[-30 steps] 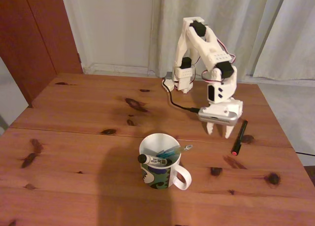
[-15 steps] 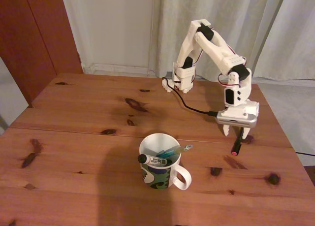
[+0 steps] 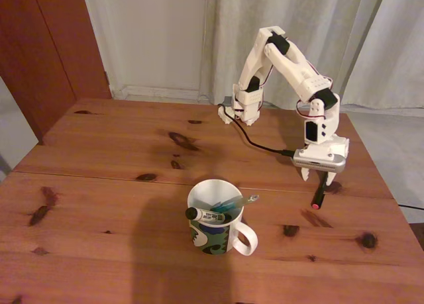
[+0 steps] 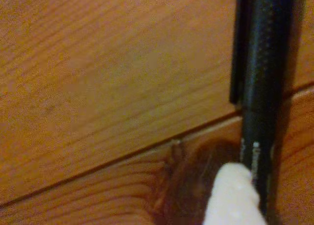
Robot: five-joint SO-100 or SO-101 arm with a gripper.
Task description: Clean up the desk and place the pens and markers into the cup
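Two of the three sticks are already in the cup (image 3: pixel 213 219): the white marker (image 3: pixel 206 215) with its black cap leans over the left rim, and the teal pen (image 3: pixel 237 202) pokes its silver tip out over the right rim. That camo-patterned mug sits near the front middle of the reddish tabletop (image 3: pixel 99 185), handle facing right and toward the camera.

So the black pen (image 3: pixel 320 191) is the one left out. It lies on the right side of the tabletop, well apart from the cup, pink-red end pointing toward the near edge. The white arm (image 3: pixel 285 65) reaches over from its base at the far edge, and the tool (image 3: pixel 317 178) is down right at the pen's far part, fingers apart with one on each side of the barrel as far as the fixed view shows.

Up close in the wrist view, the black pen (image 4: pixel 265 78) runs top to bottom along the right side, crossing the plank seam, with a dark knot (image 4: pixel 201 181) just beside it. One white fingertip (image 4: pixel 233 198) sits against the left of the barrel at the bottom; can't tell if it's actually squeezing.
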